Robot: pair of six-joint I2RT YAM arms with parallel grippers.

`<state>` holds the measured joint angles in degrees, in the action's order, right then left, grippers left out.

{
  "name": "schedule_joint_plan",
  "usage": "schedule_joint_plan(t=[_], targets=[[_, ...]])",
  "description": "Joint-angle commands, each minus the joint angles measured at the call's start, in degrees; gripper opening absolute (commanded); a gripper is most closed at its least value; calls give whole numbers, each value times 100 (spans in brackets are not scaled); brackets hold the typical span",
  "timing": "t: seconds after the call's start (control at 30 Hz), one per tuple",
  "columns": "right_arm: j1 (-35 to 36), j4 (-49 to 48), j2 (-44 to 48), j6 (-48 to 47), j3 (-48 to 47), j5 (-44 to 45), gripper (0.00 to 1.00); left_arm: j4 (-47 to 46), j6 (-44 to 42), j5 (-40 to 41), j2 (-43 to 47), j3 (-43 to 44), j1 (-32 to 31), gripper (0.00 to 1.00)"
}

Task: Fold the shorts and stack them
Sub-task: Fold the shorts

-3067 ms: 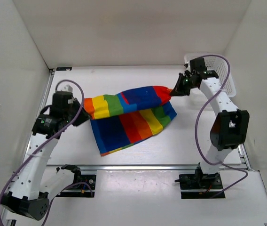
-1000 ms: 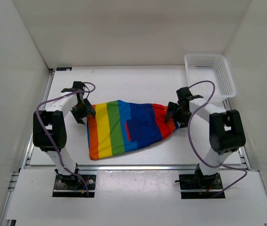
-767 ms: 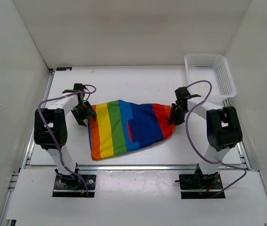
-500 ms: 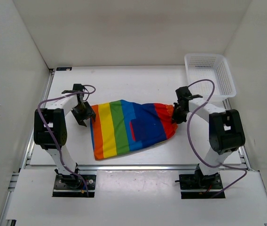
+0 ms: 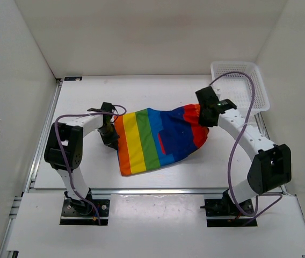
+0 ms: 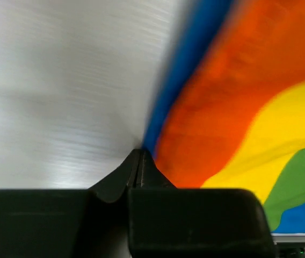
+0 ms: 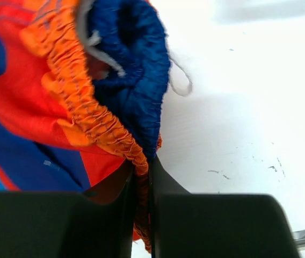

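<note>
Rainbow-striped shorts [image 5: 158, 141], spread mostly smooth at the middle of the table [image 5: 142, 97], right end held up by the right gripper; orange stripe leftmost, gathered red-orange waistband [image 7: 80, 115] bunched at right

We count one pair of soft cloth shorts [image 5: 158, 137] with broad rainbow stripes, and one white plastic mesh basket [image 5: 260, 94]. There are two white jointed robot arms, a left arm [image 5: 69, 150] and a right arm [image 5: 249, 134]. Each ends in one black two-finger gripper, so we have two: the left gripper [image 6: 140, 161] and the right gripper [image 7: 142, 166]. We see two purple cables, a left cable [image 5: 56, 131] and a right cable [image 5: 229, 166], and one white table [image 5: 142, 94].
</note>
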<state>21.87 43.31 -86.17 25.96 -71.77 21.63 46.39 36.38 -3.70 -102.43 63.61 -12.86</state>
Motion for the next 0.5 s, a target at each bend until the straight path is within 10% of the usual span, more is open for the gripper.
schedule_joint_plan(t=[0.0,0.47], targets=[[789,450,5,-47,-626,736,0,-279,124,-192,-250,90,-217,10],[3963,1338,-2155,270,-3105,1731,0,-332,176,-87,-418,222,-269,10]])
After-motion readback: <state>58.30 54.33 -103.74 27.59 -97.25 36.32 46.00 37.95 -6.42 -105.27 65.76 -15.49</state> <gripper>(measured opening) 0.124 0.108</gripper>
